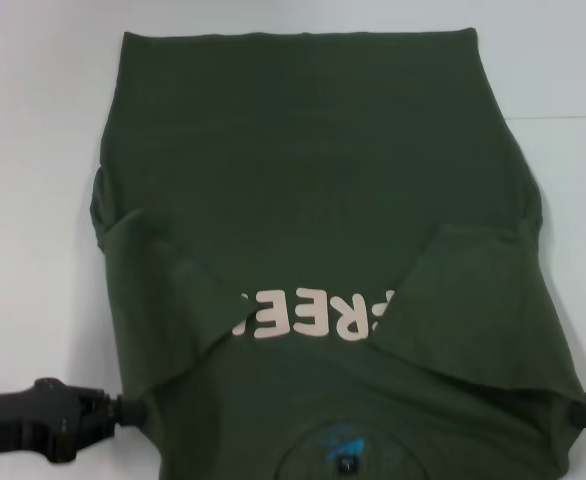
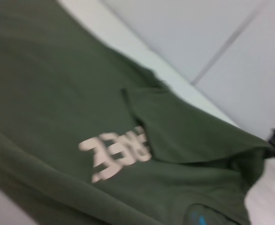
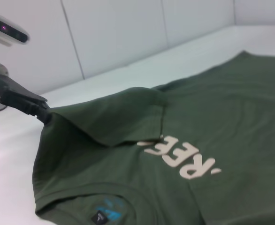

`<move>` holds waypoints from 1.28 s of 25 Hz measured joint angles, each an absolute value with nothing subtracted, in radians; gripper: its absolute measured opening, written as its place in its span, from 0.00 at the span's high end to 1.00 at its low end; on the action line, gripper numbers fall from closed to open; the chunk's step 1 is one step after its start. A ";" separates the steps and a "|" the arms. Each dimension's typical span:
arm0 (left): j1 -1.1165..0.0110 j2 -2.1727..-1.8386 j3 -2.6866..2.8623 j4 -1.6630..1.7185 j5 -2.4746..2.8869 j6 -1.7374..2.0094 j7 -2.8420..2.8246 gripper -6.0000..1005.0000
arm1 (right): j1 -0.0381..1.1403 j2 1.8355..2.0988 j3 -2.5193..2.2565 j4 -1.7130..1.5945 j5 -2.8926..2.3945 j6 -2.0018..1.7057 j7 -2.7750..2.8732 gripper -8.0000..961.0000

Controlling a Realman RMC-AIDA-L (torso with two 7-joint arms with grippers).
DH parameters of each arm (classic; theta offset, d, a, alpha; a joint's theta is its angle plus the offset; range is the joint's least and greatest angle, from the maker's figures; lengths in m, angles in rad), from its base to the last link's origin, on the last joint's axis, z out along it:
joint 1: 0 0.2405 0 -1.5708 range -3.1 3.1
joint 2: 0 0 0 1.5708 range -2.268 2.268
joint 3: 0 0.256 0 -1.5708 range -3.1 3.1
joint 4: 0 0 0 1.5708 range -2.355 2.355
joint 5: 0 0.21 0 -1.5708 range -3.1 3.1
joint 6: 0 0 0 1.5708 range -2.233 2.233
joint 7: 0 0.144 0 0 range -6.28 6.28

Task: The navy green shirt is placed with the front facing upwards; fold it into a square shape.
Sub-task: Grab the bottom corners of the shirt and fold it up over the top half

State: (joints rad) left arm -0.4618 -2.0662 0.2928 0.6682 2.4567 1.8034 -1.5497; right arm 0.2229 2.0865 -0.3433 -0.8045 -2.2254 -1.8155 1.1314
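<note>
Claws, two. Left gripper [image 1: 133, 410]: lower left of the head frame, fingers clamped on the shirt's shoulder edge, the cloth drawn to a point at its tip. Right gripper [image 1: 583, 410]: lower right edge of the same frame, mostly cut off; it meets the opposite shoulder edge, and the cloth pulls toward it, its fingers closed on the edge.

Navy green shirt [image 1: 303, 180], one. Lies front up on the white table [image 1: 33, 120], filling the centre of the head frame, collar at the bottom edge, hem at the top.

Sleeves, two, both turned inward over the chest: left sleeve flap [image 1: 163, 290] and right sleeve flap [image 1: 473, 300], each covering an end of the pale print [image 1: 308, 315], of which only the middle letters show.

Collar tag with blue print [image 1: 343, 452], one, bottom centre.

Progress, as judged: early to middle. Sleeves are in; the body remains at full length. A lengthwise fold, collar end toward hem, appears to be what is left before the outline reads as a square.
</note>
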 joint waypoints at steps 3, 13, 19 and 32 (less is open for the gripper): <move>-0.445 -2.071 0.293 0.666 2.451 1.845 -1.452 0.94 | 0.206 2.086 -0.309 -0.799 -2.229 -1.844 1.077 0.96; -0.383 -2.082 0.291 0.693 2.463 1.921 -1.327 0.93 | 0.098 2.083 -0.236 -0.787 -2.231 -1.916 0.902 0.95; -0.361 -2.085 0.291 0.708 2.475 1.963 -1.285 0.93 | 0.035 2.071 -0.197 -0.725 -2.233 -1.952 0.793 0.96; -0.353 -2.075 0.114 0.706 2.482 1.990 -1.271 0.92 | 0.067 2.056 -0.092 -0.638 -2.228 -1.974 0.769 0.96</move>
State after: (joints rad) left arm -0.3528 -2.0746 0.1141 0.7055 2.4822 1.9900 -1.2706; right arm 0.0669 2.0557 -0.0922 -0.6378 -2.2276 -1.9739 0.7694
